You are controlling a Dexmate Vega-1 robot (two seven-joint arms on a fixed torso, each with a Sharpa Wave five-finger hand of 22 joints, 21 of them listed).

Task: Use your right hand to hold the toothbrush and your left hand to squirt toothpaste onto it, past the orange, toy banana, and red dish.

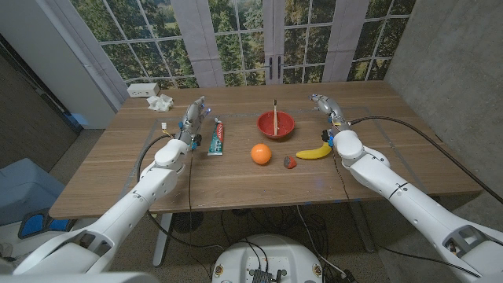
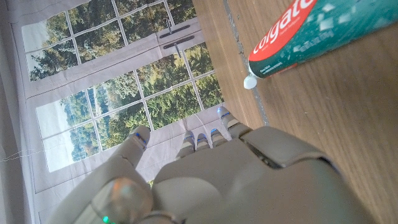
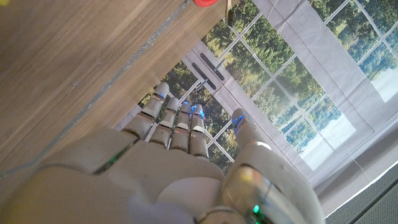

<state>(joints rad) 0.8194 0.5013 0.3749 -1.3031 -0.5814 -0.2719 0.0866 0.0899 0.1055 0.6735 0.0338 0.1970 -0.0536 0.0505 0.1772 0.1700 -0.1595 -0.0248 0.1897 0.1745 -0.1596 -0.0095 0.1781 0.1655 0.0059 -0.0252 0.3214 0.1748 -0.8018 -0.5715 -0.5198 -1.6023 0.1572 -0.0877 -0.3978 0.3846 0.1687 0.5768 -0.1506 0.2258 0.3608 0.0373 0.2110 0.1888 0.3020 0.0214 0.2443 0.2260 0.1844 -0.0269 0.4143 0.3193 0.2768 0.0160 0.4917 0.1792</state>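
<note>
My right hand point(image 1: 324, 104), open and empty, waits at three o'clock of the red dish point(image 1: 276, 124); the thin wooden-handled toothbrush point(image 1: 275, 112) inside looks light, stiff — I'd pinch mid-handle.

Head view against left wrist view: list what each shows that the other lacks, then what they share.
Head view alone: the right robot hand, red dish with the toothbrush standing in it, orange, banana. Left wrist view alone: the white cap and the lettering close up. Shared: the toothpaste lying on the table, the empty left robot hand beside it, and the windows.
</note>
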